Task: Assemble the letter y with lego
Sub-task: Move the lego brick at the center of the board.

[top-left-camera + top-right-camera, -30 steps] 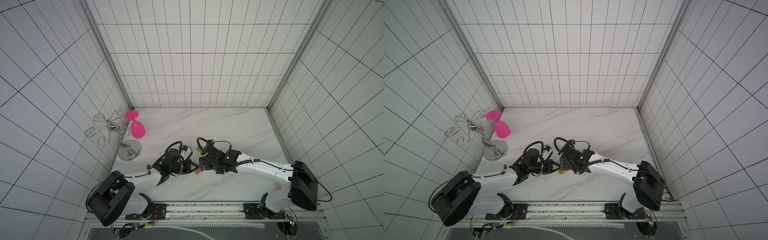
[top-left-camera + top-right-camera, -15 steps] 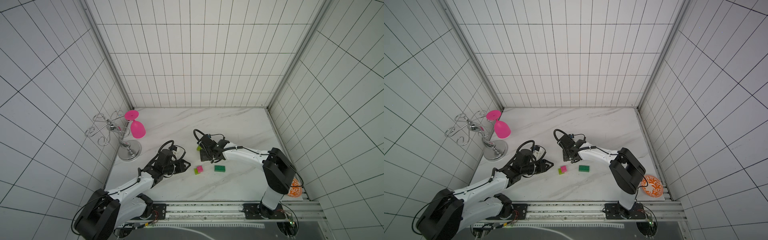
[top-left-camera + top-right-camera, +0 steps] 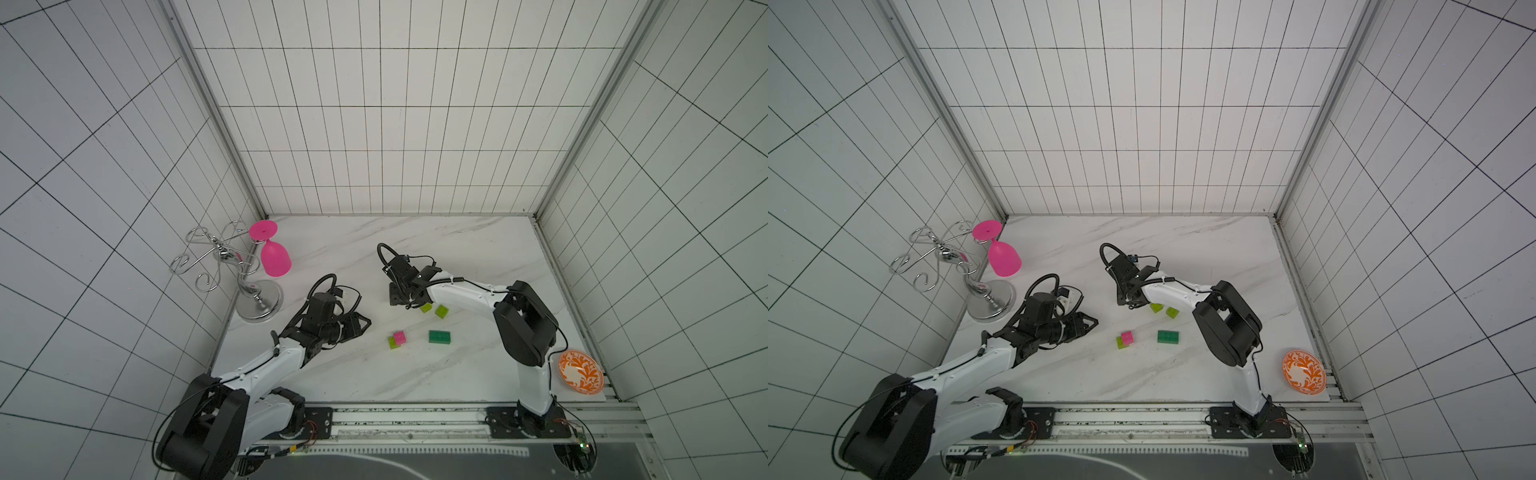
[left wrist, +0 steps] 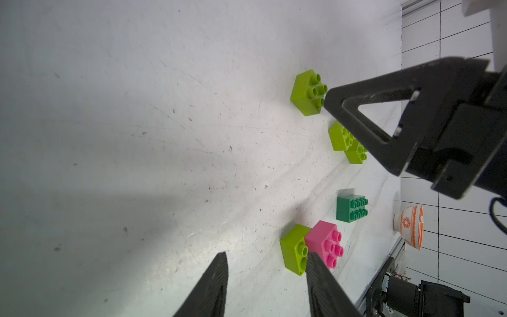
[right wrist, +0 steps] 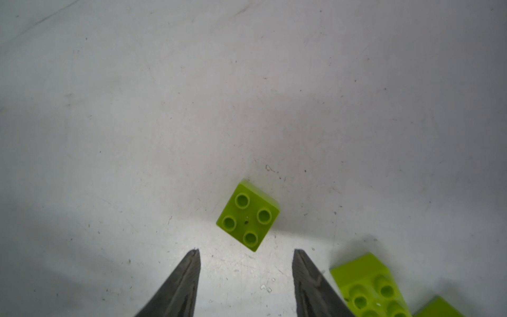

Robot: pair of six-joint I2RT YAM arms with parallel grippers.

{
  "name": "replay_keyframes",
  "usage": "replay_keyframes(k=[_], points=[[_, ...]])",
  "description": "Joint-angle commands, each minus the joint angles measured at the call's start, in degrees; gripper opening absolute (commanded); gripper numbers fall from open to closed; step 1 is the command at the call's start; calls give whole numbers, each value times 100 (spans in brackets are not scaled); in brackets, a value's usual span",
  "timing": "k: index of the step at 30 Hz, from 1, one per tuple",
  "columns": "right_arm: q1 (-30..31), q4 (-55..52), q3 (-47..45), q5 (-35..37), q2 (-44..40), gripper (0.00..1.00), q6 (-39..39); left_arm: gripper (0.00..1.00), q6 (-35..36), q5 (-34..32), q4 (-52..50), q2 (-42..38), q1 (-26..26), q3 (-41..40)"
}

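Step in hand: as I judge it, picking up the lone lime (image 5: 248,215) with the right end effector (image 5: 247,254)
Right end effector: jaws apart, nothing between them, tips just short of the lone lime
Left end effector (image 4: 267,260): jaws apart and empty, one tip just beside the pink-lime pair (image 4: 321,244)
Doing it well: the lone lime sits cornerwise to the jaws, so I'd turn the wrist until the pads face two flat sides, come down over it, grip below the studs, and keep clear of the two limes (image 4: 341,135) nearby
Lego: all on the surface (image 3: 457,257), between the arms; the dark green brick (image 3: 439,337) lies near the pink-lime pair but apart from it; the two limes are close together, touching or not I cannot tell
Letter y: not yet formed; only the pink-lime pair looks joined, pink seated offset on lime
Bowl (image 3: 580,372): orange-patterned, at the surface's corner by the right arm's base; nothing in it
Goblet (image 3: 274,259): pink, hung mouth down on the wire rack (image 3: 259,303); holds nothing
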Motion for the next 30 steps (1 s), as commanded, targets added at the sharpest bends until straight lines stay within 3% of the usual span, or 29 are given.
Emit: replay_keyframes(k=[1, 13, 30], points=[[-73, -15, 731, 183, 208, 53, 97, 47, 22, 134, 250, 23, 23, 32], [-94, -164, 1025, 383, 600, 45, 167, 47, 13, 235, 328, -20, 23, 12], [-89, -209, 931, 311, 778, 40, 220, 46, 15, 343, 451, 34, 32, -35]])
